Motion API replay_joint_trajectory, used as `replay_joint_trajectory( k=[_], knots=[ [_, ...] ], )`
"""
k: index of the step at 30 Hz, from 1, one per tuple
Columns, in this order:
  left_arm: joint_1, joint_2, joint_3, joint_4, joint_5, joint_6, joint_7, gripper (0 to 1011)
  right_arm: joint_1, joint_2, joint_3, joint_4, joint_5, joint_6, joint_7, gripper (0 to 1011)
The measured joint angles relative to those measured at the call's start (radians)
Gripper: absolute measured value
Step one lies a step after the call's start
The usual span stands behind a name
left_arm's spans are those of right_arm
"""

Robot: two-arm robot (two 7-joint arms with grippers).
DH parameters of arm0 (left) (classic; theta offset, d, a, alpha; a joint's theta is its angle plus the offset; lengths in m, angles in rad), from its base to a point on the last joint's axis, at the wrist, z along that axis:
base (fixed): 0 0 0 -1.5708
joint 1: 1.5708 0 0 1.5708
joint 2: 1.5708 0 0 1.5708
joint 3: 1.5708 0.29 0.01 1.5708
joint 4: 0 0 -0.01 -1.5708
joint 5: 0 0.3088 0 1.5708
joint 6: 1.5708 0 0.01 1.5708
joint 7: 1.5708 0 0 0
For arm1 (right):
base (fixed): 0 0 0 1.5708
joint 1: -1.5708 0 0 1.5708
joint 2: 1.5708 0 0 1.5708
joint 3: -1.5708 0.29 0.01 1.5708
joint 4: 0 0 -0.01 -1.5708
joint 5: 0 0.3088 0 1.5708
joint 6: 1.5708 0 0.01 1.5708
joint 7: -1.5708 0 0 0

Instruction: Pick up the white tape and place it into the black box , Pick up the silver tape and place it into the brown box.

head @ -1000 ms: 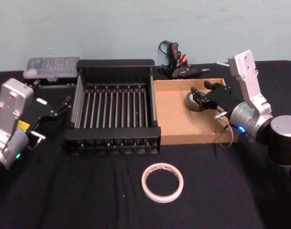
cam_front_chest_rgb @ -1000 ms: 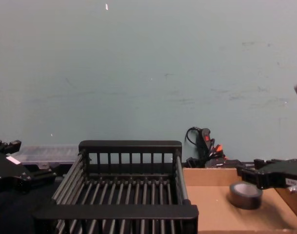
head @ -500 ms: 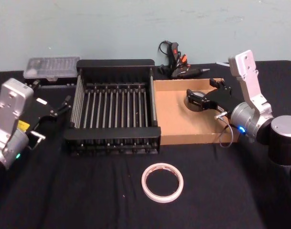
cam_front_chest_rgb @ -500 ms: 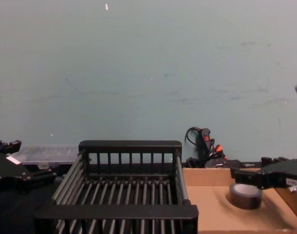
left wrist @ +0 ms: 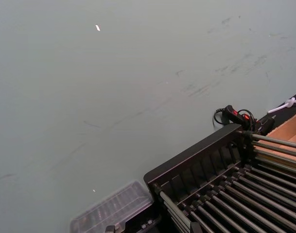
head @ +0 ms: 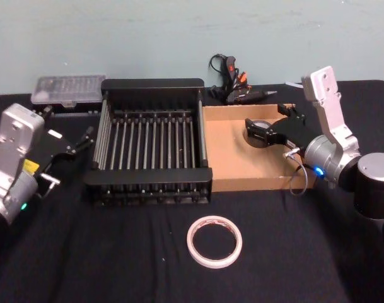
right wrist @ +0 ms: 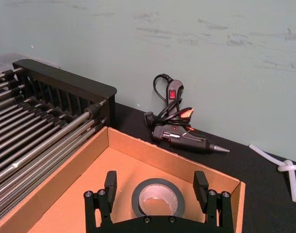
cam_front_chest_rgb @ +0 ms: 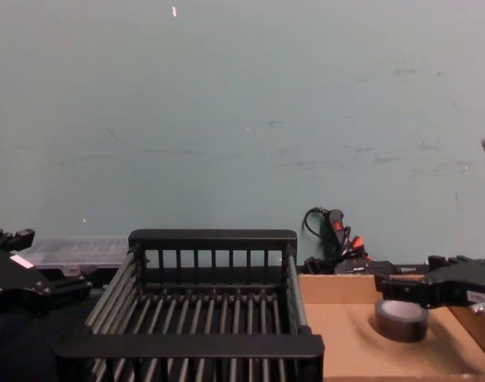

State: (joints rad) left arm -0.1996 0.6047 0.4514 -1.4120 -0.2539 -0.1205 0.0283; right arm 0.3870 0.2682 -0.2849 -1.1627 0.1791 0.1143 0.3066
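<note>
Head view first: the right gripper (head: 270, 124) hangs over the brown box (head: 226, 161), jaws spread wide with nothing between them, and the silver tape (head: 257, 136) lies flat on the cardboard floor just beneath. The white tape (head: 214, 241) lies on the black desk (head: 116, 252) in front of both boxes, well apart from either arm. The black box (head: 151, 189) stands bare beside the brown one. The left gripper (head: 75, 145) is parked off to the left of the crate; it is open

Left wrist view: the crate's rim and bars, a clear plastic case (left wrist: 111, 211) to the left of it, a glue gun (left wrist: 235, 116) by the wall

Right wrist view: both fingers (right wrist: 110, 183) stand either side of the silver roll, clear of it – released, I'd say

Chest view: the grey roll sits flat in the box, the right gripper just above it

The white ring looks light and stiff but thin and flat to the cloth, so my call is to pinch across its wall, one finger inside the core, one outside; a top-down squeeze on the outer edge could skid on that smooth band
</note>
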Motion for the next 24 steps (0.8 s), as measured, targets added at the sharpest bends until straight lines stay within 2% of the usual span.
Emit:
replay_joint_trajectory(
  k=[5,13,21,24],
  knots=[
    [0.0,0.0,0.0,0.0,0.0,0.0,0.0,1001,-0.013,0.007,0.007,-0.024,0.006,-0.002,0.013,1002],
    [0.0,0.0,0.0,0.0,0.0,0.0,0.0,1001,-0.066,0.028,0.022,-0.111,0.031,0.004,0.032,1002],
    [0.0,0.0,0.0,0.0,0.0,0.0,0.0,1002,-0.168,0.076,0.032,-0.268,0.077,0.026,0.06,1002],
    [0.0,0.0,0.0,0.0,0.0,0.0,0.0,1001,-0.196,0.09,0.032,-0.308,0.088,0.03,0.068,1002]
  ],
)
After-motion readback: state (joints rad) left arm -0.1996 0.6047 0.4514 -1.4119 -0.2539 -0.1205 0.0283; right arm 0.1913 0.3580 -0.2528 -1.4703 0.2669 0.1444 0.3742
